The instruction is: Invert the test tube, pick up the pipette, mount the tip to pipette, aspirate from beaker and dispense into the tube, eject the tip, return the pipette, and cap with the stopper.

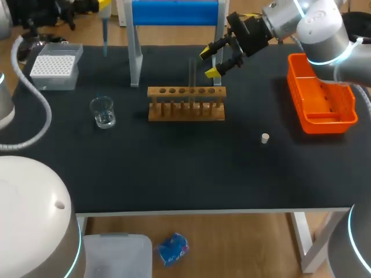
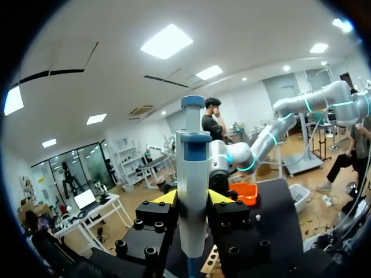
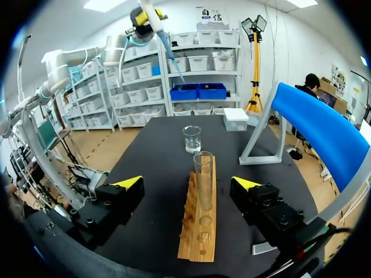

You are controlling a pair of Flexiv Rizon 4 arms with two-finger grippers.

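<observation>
Clamping pipette [image 2: 193,191] upright in left jaws, hovering near tip box [image 1: 55,65]; holding right jaws wide open, empty, facing upright tube [image 3: 203,174]

On the table there are one wooden rack [image 1: 185,110], one test tube [image 1: 192,72], one beaker [image 1: 103,112], one tip box [image 1: 55,66], one orange bin [image 1: 296,87] and one blue-topped stand [image 1: 174,13]. There is also one stopper [image 1: 265,138] and one pipette [image 2: 193,174]. Two grippers show: the left gripper [image 2: 193,200] and the right gripper [image 1: 211,61].
</observation>
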